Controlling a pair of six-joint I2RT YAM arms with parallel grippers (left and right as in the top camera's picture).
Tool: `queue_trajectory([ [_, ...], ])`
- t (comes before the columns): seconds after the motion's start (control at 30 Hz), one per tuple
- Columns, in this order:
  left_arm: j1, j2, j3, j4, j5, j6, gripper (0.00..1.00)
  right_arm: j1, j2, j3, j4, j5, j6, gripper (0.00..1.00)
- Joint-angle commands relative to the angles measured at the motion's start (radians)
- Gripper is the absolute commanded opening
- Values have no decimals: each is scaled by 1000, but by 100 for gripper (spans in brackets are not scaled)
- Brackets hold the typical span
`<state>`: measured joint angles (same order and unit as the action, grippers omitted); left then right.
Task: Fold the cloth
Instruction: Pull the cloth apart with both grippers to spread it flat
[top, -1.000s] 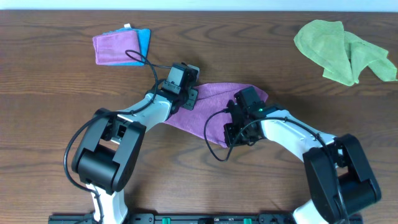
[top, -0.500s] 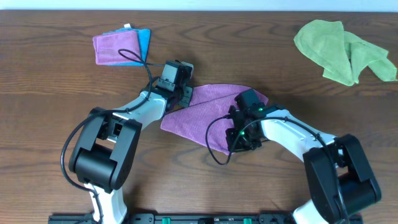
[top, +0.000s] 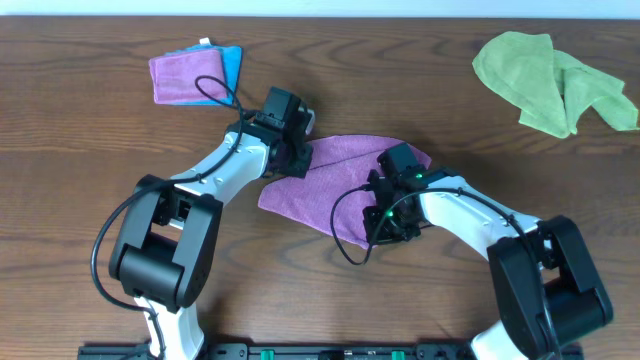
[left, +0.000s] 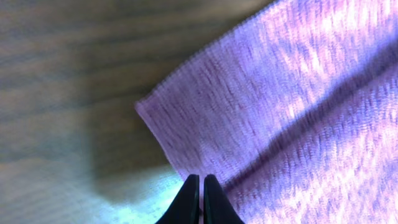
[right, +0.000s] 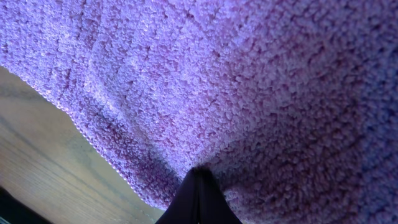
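Cloth (top: 325, 180) sits at frame centre in the overhead, between the two arms, on the wood table (top: 80, 150). It's a rumpled, roughly triangular shape. One corner points lower left, the top edge runs toward centre right, and a shallow crease runs diagonally across it.

L gripper (top: 296, 160) is at the cloth's upper-left end. In the L wrist cam the L gripper (left: 199, 180) has its fingers pressed together with no gap, tips right on the cloth's (left: 280, 106) hem, just below a free corner. It looks like they pinch the hem, since the edge seems lifted with a shadow under it. The view is blurry though, so we can't be 100% sure fabric is caught between the tips.

R gripper (top: 380, 228) is at the cloth's lower-right edge, pointing down-frame. In the R wrist cam the R gripper (right: 198, 174) has its fingers closed tight on the cloth (right: 236, 81). The pile puckers in toward the tips, so that's a real grip. The hem runs diagonally at lower left of that view, with bare table showing beyond it.

Other items, all well apart from the cloth:
- green cloth (top: 550, 75), crumpled, upper right of frame.
- purple folded cloth (top: 185, 75), flat rectangle, upper left, lying on a blue cloth (top: 232, 62) that shows along its right side.

A black cable from the L arm loops near the purple folded cloth's lower-right corner.
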<state>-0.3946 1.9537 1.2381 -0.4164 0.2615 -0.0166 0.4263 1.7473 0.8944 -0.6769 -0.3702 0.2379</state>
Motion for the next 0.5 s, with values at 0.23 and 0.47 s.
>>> queue_trajectory([
  [0.23,0,-27,2,106,95,13,6,21,22,-25,-7,75,-3,1],
  [0.47,-2,6,2,130,73,10,6,21,22,-25,-7,75,-3,1],
])
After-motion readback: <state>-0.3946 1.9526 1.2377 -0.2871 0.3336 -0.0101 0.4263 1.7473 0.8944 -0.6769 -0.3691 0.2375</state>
